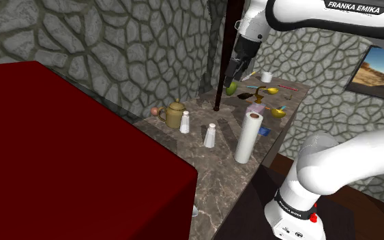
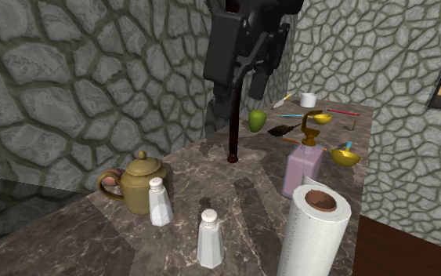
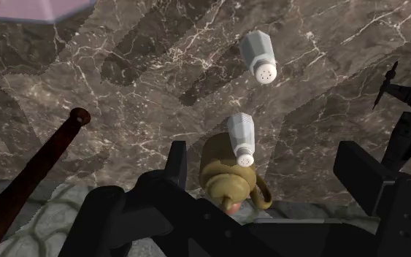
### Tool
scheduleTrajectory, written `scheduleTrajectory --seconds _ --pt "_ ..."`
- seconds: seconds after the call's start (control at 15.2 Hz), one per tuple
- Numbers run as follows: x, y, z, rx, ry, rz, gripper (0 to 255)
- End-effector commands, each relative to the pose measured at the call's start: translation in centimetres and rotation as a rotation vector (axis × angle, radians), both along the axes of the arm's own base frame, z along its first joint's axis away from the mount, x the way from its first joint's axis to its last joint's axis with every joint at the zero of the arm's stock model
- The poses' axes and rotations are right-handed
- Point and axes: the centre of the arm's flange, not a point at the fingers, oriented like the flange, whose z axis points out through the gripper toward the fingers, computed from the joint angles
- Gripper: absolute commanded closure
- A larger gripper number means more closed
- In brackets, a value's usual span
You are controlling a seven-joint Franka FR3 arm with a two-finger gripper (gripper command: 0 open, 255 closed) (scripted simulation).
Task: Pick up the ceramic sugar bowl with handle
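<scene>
The sugar bowl [image 1: 174, 114] is an olive-brown lidded pot with a side handle. It stands on the dark marble counter [image 1: 217, 172] near the stone wall, beside a white shaker [image 2: 160, 201]. In the second exterior view the bowl [image 2: 136, 183] is at the lower left. My black gripper [image 1: 237, 72] hangs high over the counter, well above and away from the bowl, with its fingers apart and nothing between them. In the wrist view the bowl [image 3: 228, 177] lies far below, between the open fingers [image 3: 176, 165] and closer to that one, partly hidden by the hand.
A second white shaker [image 2: 209, 238], a paper towel roll [image 2: 314, 231] and a pink box [image 2: 302, 171] stand nearby. A dark pole [image 2: 233, 135] rises from the counter. Behind it lie a green fruit [image 2: 257, 119] and golden ladles [image 2: 314, 129]. A large dark red block [image 1: 61, 157] stands beside the counter.
</scene>
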Motion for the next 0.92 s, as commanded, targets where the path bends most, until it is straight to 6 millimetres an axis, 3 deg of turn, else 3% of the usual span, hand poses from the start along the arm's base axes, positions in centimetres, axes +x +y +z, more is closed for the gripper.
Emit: scheduleTrajectory --seconds 0.0,0.86 --pt "0.0 0.0 0.0 0.0 0.0 0.0 0" --pt "17.1 1.5 -7.1 -0.009 0.121 0.271 0"
